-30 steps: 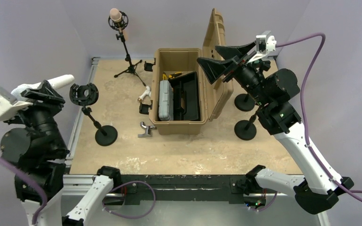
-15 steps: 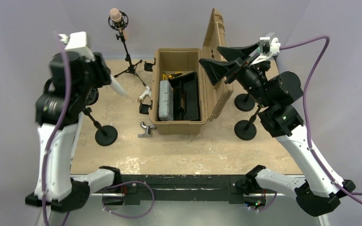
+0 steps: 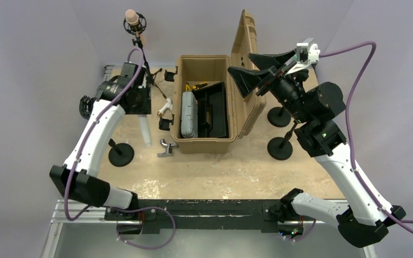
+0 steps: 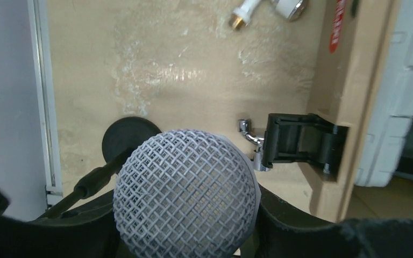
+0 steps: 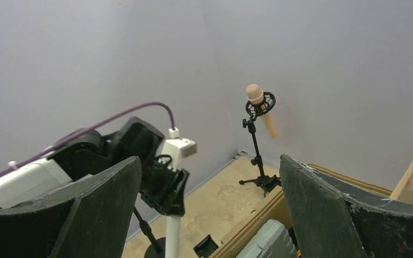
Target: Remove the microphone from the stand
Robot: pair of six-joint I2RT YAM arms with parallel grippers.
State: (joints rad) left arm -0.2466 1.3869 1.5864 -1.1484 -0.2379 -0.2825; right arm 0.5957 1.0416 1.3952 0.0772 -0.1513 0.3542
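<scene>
right gripper (image 5: 209, 161) jaws spread wide | pink microphone (image 5: 255, 95) on tripod stand (image 5: 256, 148) | left gripper (image 5: 171, 207) grips white microphone (image 5: 172, 236)

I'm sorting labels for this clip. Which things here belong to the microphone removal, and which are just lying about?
In the job: white microphone, left gripper holding it, empty shock-mount stand.
Lying about: open tan case, pink microphone on its tripod, two round-base stands on the right, white connector.
</scene>
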